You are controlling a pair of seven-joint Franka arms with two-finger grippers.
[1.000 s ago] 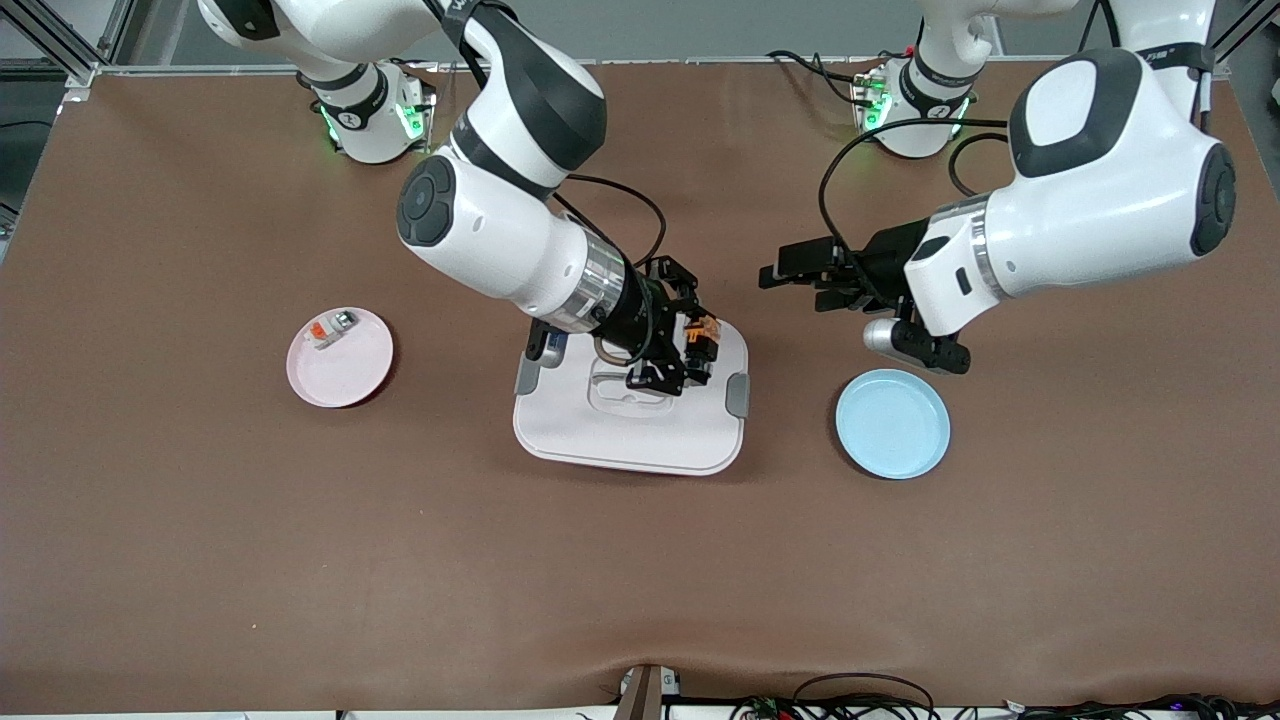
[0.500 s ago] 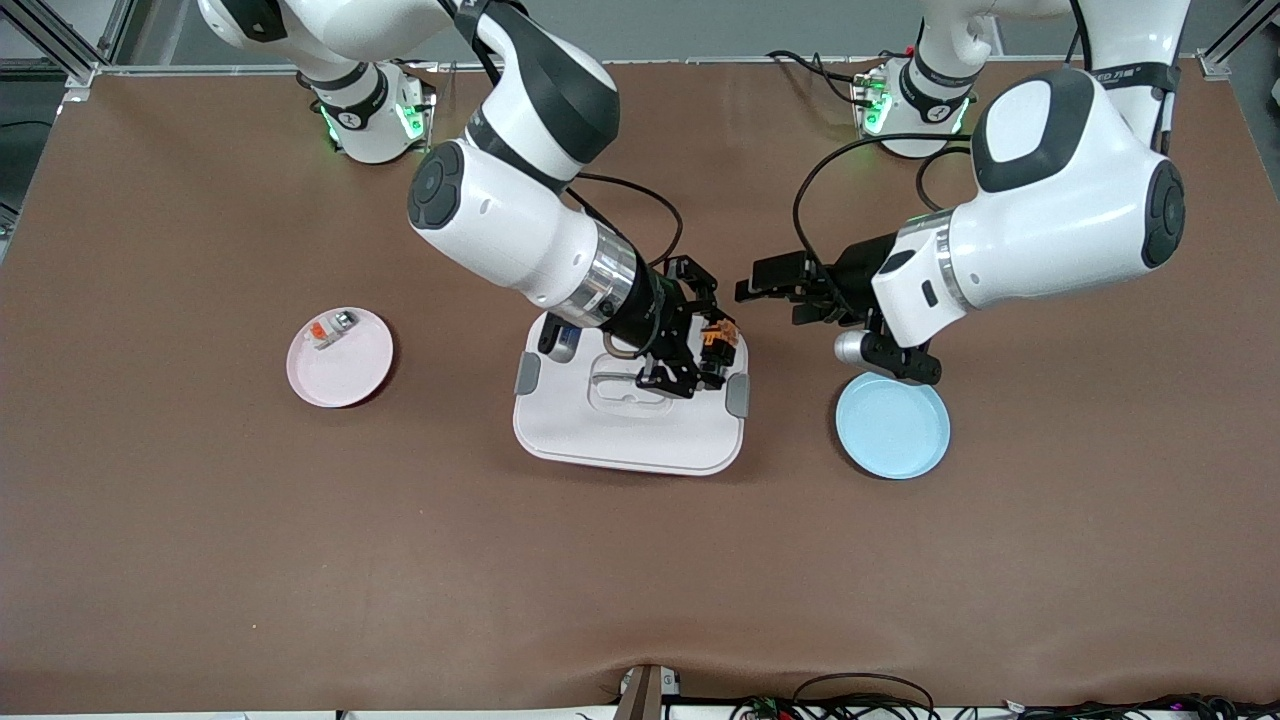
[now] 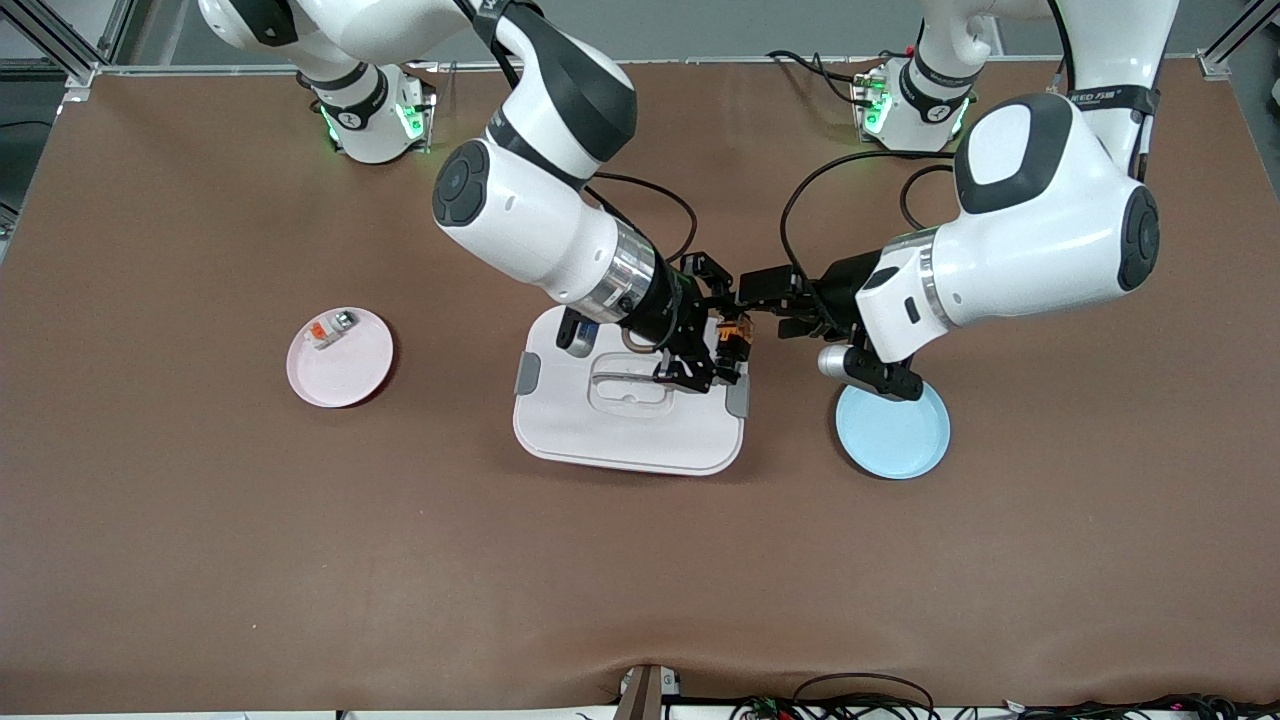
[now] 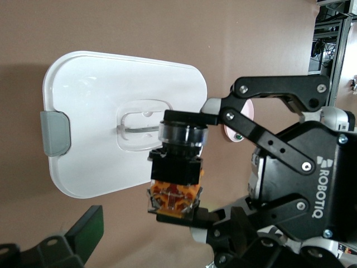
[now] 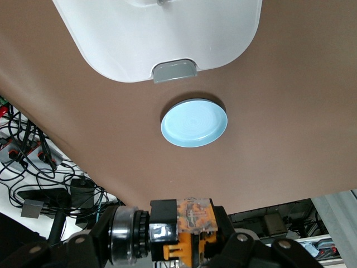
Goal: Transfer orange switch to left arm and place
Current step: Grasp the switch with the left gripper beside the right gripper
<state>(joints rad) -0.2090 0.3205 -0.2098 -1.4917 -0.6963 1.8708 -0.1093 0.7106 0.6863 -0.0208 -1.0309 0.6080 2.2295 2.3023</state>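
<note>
Both arms meet above the box point(image 3: 620, 430), at its edge toward the left arm's end of the table. The right arm point(image 3: 540, 215) slants down from its base, its gripper point(image 3: 722, 345) clamped shut on the orange switch point(image 3: 733, 333) over that edge of the box. The left arm point(image 3: 1010, 250) reaches in level from its own end, wrist turned sideways, its gripper point(image 3: 770, 300) with fingers point(image 3: 762, 283) spread wide just beside the switch, tips on either side of it, not closed on it.
</note>
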